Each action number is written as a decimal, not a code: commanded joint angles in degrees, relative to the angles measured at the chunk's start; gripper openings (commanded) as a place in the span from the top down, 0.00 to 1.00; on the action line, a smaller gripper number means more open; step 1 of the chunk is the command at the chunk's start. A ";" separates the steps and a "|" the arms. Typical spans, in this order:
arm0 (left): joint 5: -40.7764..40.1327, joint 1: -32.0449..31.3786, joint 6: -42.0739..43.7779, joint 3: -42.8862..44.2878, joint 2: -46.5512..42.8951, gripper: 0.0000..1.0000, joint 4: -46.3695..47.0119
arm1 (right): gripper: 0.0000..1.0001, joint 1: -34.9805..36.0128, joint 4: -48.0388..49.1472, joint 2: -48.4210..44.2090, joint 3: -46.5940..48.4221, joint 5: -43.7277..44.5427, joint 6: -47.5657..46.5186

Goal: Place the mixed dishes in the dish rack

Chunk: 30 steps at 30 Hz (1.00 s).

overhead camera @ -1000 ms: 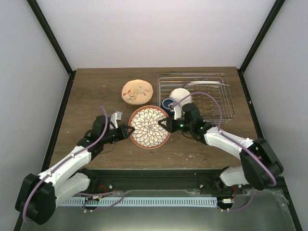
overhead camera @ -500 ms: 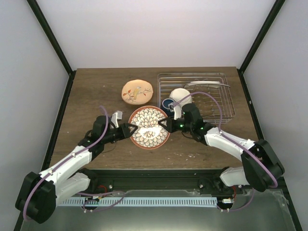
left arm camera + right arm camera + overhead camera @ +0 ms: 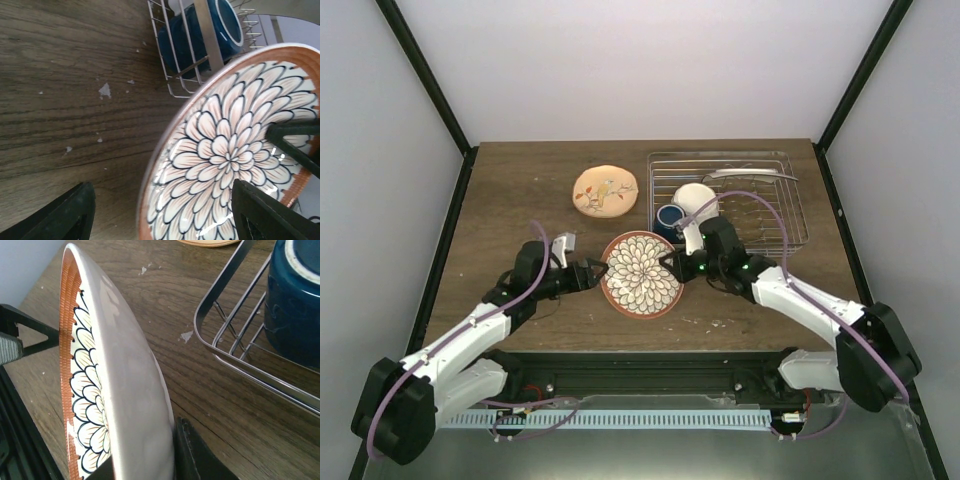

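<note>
The right fingers (image 3: 195, 455) pinched the orange-rimmed patterned plate (image 3: 642, 274) by its rim, tilted, presumably to slot into the dish rack (image 3: 796, 205); the left fingers (image 3: 265, 212) stood open beside it.

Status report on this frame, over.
Right pincer shut on patterned plate, held tilted. Left pincer open at its other rim. Dish rack beside it; blue mug in near corner.

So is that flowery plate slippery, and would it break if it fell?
Probably slippery: the plate shines with glare, like glazed pottery. It looks stiff and likely breakable, so a drop onto the table could chip it. Only the right tool pinches its rim, so it may tip.
</note>
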 commanded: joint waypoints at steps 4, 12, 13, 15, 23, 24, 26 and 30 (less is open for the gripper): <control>-3.50 -0.14 3.22 -0.06 0.45 0.23 -2.17 | 0.99 0.40 -9.35 -5.44 9.61 3.14 -8.67; -3.20 -0.13 3.49 -1.05 -0.67 0.23 -1.86 | 0.99 0.40 -23.74 -13.46 16.64 13.45 -18.97; -3.21 -0.13 3.52 -1.17 -0.78 0.23 -1.90 | 0.99 0.40 -25.29 -14.58 17.42 14.68 -20.28; -3.17 -0.12 3.55 -1.24 -1.14 0.23 -1.78 | 0.99 0.42 -28.78 -16.88 19.19 17.84 -23.19; -1.96 -0.13 3.34 -1.01 0.20 0.23 -0.70 | 0.99 0.40 -34.77 -24.66 21.86 25.91 -37.66; -1.90 -0.13 3.31 -0.92 0.47 0.23 -0.60 | 0.99 0.45 -35.04 -25.38 21.67 27.13 -39.31; -1.67 -0.13 3.31 -0.62 0.99 0.23 -0.50 | 0.99 0.40 -35.24 -26.35 21.27 29.60 -42.83; -1.46 -0.13 3.40 0.02 1.78 0.23 -0.46 | 0.99 0.40 -33.87 -27.84 20.83 35.47 -50.39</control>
